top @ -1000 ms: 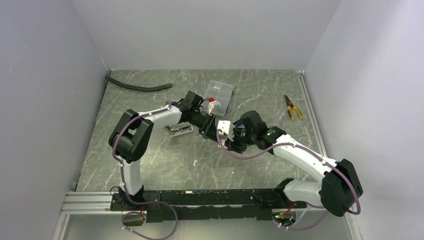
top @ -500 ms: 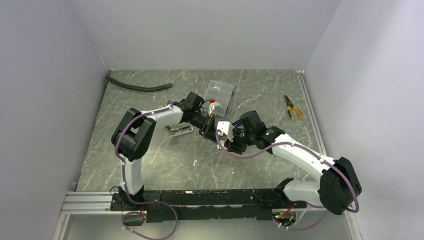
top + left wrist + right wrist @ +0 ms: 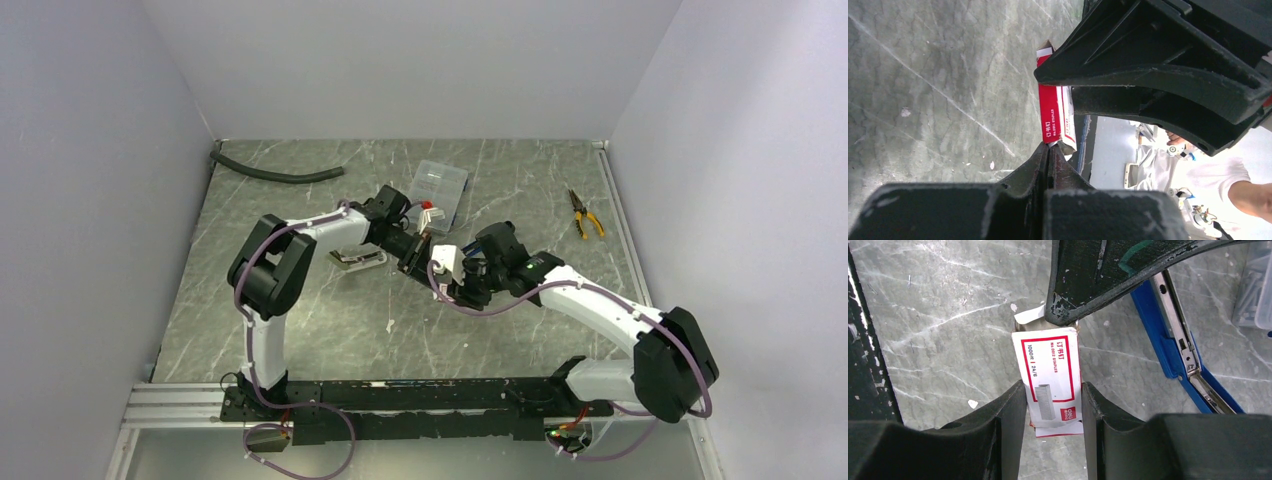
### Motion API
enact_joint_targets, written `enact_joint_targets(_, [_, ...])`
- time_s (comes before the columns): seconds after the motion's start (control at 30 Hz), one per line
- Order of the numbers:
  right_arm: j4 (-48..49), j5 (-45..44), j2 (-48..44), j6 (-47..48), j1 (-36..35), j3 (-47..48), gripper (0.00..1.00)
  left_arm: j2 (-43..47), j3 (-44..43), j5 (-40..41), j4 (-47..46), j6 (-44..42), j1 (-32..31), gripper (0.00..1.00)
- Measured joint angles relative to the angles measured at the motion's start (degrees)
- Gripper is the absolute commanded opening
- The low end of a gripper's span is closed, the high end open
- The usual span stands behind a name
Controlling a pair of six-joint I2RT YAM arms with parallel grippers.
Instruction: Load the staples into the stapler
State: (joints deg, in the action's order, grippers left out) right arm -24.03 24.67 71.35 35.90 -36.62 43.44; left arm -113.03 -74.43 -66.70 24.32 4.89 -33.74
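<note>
Staples remain inside white, red-framed cardboard box [image 3: 1048, 365], clamped by right gripper [image 3: 1053, 392]; it has edged onto left gripper [image 3: 1049, 150], fingers pressed together at its flap. Extraction likely next.

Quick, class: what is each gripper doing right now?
Left gripper: shut, tips at one end of the staple box; any pinch cannot be told.
Right gripper: shut on the staple box.
</note>
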Motion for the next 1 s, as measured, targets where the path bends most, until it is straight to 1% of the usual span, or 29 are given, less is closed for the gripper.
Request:
enact_joint_targets(0.2, [-1.2,-0.2,2.0,1.5,-0.2,0.0,0.37,-1.9,-0.7,2.6,1.9,-1.7,-0.7,0.03])
enact_joint_targets(0.47, [-2.6,-1.2,3.3,3.0,-0.2,0.0,0.39,-4.0,-1.5,4.7,1.9,-2.1,-1.9,0.03])
enact_joint_targets(0.8, [-1.4,-2.1,5.8,4.9,-0.3,-1.4,0.39,-6.8,-2.4,6.6,1.9,-2.0,-3.0,0.03])
enact_joint_targets(1.0, [-0.3,-2.7,6.5,6.2,-0.4,-2.0,0.42,-6.9,-2.4,7.9,1.7,-2.1,-3.2,0.03])
